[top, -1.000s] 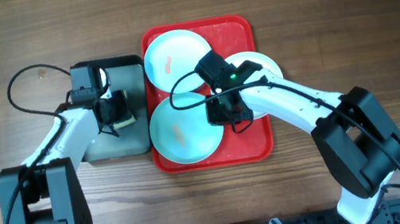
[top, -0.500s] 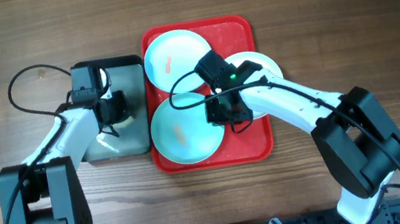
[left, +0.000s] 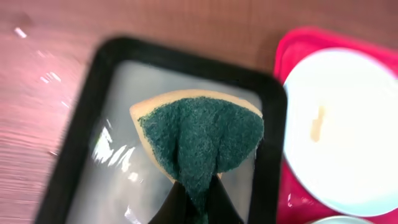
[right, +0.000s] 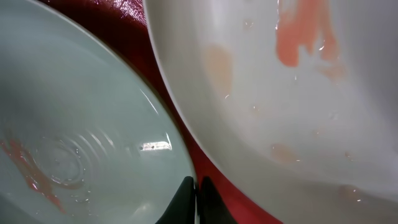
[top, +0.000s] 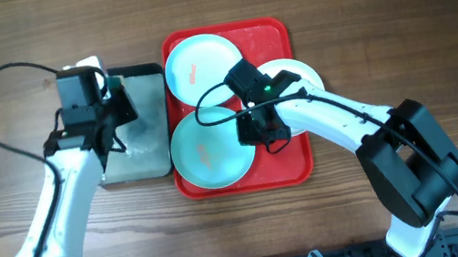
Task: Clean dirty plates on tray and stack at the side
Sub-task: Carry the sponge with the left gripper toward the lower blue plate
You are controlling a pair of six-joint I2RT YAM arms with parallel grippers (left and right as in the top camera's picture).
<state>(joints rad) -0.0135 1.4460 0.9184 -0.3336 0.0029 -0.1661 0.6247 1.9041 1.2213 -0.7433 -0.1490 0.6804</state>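
The left arm has swung up and to the left since a second ago, when its gripper sat low on the grey tray (top: 148,155). Now the left gripper (left: 196,206) is raised over that tray, pinching a green-faced sponge (left: 205,134) at its lower edge. We see the sponge hanging clear of the tray's wet floor. The right arm has not moved. The right gripper (right: 194,200) is pressed together on the rim of the lower blue plate (top: 206,155), with one finger over the plate and the other over the red tray (top: 297,162). The lower blue plate, the upper blue plate (top: 200,64) and the white plate (top: 296,72) lie as before. The blue ones sit on the red tray with reddish smears, and the white one overhangs its right rim.
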